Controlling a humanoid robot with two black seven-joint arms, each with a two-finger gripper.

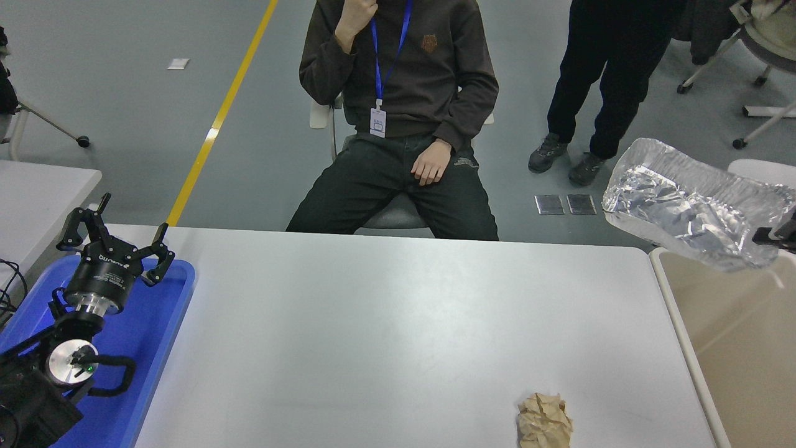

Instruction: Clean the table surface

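Two arms share the work unevenly: the left gripper [115, 239] sits parked with fingers spread over the blue tray [163, 323]. Across the table surface [398, 323], a crumpled paper ball [545, 420] lies near the front edge. At far right, the right gripper [778, 235] pinches a foil tray [690, 208] above the beige bin [734, 348], away from the ball.

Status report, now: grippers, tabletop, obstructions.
Left gripper open, parked over blue plastic tray. Right gripper holds crumpled silver foil tray above beige bin. White tabletop: crumpled brown paper ball remains.
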